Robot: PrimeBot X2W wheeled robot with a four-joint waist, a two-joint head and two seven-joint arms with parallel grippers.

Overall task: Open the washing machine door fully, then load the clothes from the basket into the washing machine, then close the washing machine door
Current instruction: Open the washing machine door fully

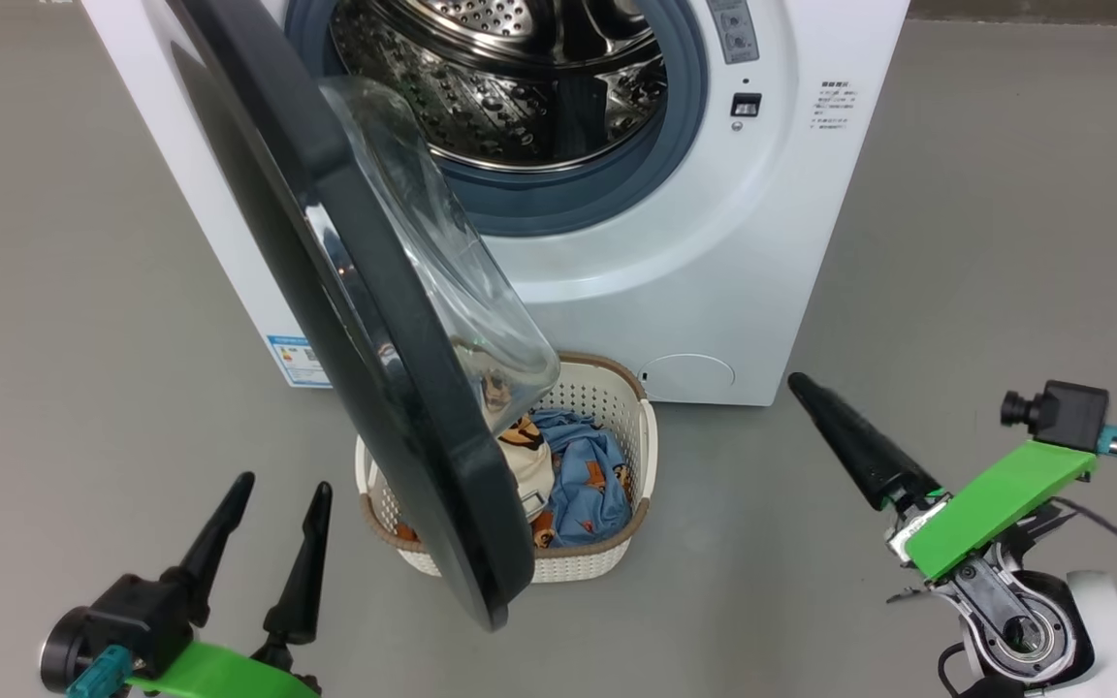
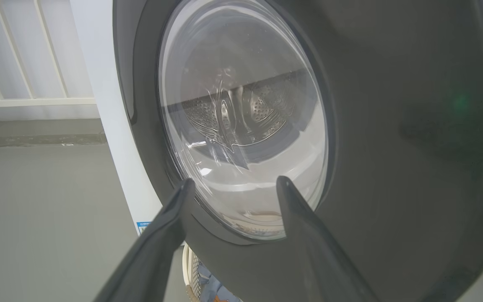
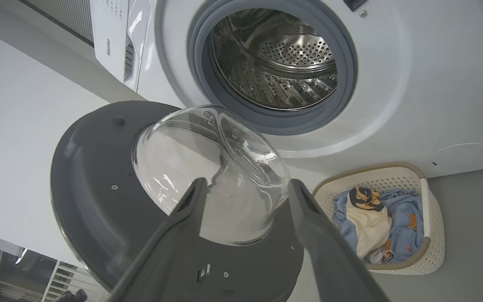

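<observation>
The white washing machine (image 1: 714, 242) stands ahead with its steel drum (image 1: 520, 87) exposed. The washing machine door (image 1: 374, 339), black-rimmed with a clear glass bowl, hangs swung out edge-on toward me, above the basket (image 1: 617, 373). The clothes (image 1: 588, 475), light blue with bears plus a cream piece, lie in the basket. My left gripper (image 1: 284, 485) is open at lower left, left of the door; the left wrist view shows the left gripper (image 2: 235, 181) facing the door's outer glass. My right gripper (image 3: 247, 184) is open and empty, right of the basket, facing the door's inner side (image 3: 99, 188).
Grey floor surrounds the machine on both sides. A blue label sticker (image 1: 297, 359) sits low on the machine's left side, and a round cover (image 1: 689, 373) low on its front. The door's lower edge overhangs the basket's left half.
</observation>
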